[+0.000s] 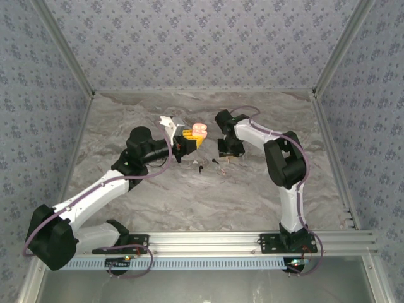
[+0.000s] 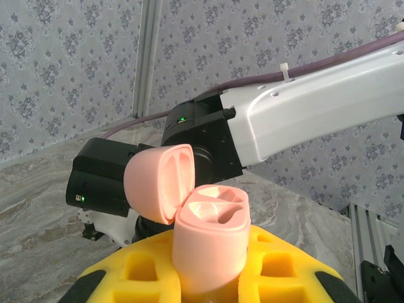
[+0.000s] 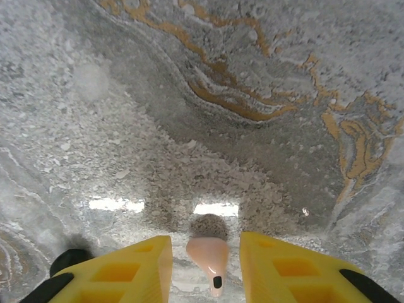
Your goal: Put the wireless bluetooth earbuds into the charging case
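My left gripper (image 2: 208,281) is shut on the pink charging case (image 2: 211,243) and holds it upright above the table. Its lid (image 2: 158,180) is swung open to the left and both sockets look empty. In the top view the case (image 1: 199,131) sits at the left gripper (image 1: 189,139), mid-table. One earbud (image 3: 210,255), pink with a small black spot on its stem, lies on the marble between the yellow fingers (image 3: 136,265) of my right gripper (image 3: 206,268). A narrow gap shows on each side of it. Small black earbuds lie left of the right gripper (image 1: 226,156), and the other pink earbud lies just in front of it.
The marble table (image 1: 208,196) is bounded by patterned walls and aluminium rails (image 1: 221,240) at the near edge. The right arm (image 2: 315,101) crosses just behind the raised case in the left wrist view.
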